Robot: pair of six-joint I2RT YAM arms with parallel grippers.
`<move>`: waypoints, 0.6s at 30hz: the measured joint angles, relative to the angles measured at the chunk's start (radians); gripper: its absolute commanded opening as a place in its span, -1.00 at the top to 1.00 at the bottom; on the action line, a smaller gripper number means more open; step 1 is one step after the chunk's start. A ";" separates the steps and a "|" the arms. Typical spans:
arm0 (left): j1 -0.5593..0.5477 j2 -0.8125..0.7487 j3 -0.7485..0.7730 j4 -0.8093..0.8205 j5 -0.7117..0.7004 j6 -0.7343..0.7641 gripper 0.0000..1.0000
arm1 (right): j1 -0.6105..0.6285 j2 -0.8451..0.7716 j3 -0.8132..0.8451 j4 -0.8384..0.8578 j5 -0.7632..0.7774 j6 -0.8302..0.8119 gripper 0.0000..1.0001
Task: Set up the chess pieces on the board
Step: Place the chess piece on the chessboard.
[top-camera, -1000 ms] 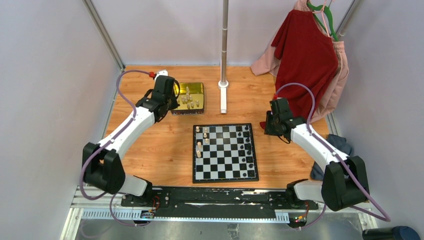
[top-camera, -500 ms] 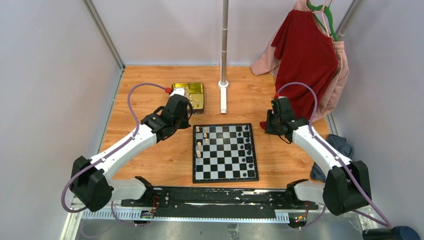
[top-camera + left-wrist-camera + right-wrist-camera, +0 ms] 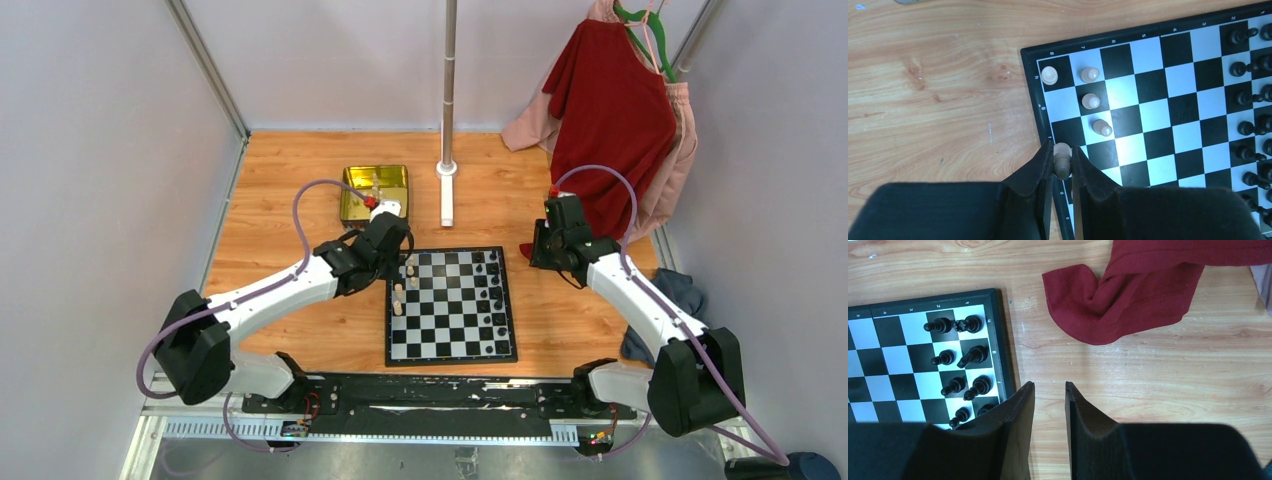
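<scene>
1. The board (image 3: 450,322) lies flat at the middle of the desk (image 3: 290,200), in front of both arm bases.
2. In the top view the left pincer (image 3: 1061,148) hangs over the board's 9 o'clock edge, up towards its 10 o'clock corner. Its fingers are pinching a cream piece (image 3: 1062,164) that stands upright between them.
3. In the left wrist view the held piece sits over the outermost line of squares, right beside the dark border. Whether its foot touches the board cannot be told.
4. Four other cream pieces (image 3: 1091,101) stand on the board at 12 to 1 o'clock from the held one. One is in the corner square and three are in the line beside it.
5. Black pieces (image 3: 955,357) stand in two lines along the board's 3 o'clock edge.
6. The right pincer (image 3: 1049,388) is spread with nothing between its fingers. It hangs over bare desk just beside the board's 2 o'clock corner.
7. A gold tin (image 3: 350,205) sits at 11 o'clock from the board, apart from it. It holds a few pale shapes too small to name.
8. A pole (image 3: 449,90) rises at 12 o'clock from the board.
9. A red garment (image 3: 612,110) hangs at 1 to 2 o'clock, and its hem lies on the desk near the right pincer.
</scene>
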 measured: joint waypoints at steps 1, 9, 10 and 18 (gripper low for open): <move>-0.005 0.007 -0.005 0.004 0.000 -0.001 1.00 | 0.000 -0.002 -0.002 0.000 -0.001 0.000 0.33; -0.047 0.061 -0.013 0.051 0.000 -0.009 1.00 | 0.000 -0.008 -0.008 0.000 -0.004 0.000 0.33; -0.050 0.068 -0.013 0.056 0.000 -0.009 1.00 | 0.000 -0.008 -0.009 0.000 -0.004 0.000 0.33; -0.056 0.111 -0.023 0.092 -0.009 -0.009 1.00 | 0.000 -0.008 -0.013 0.000 -0.004 0.000 0.33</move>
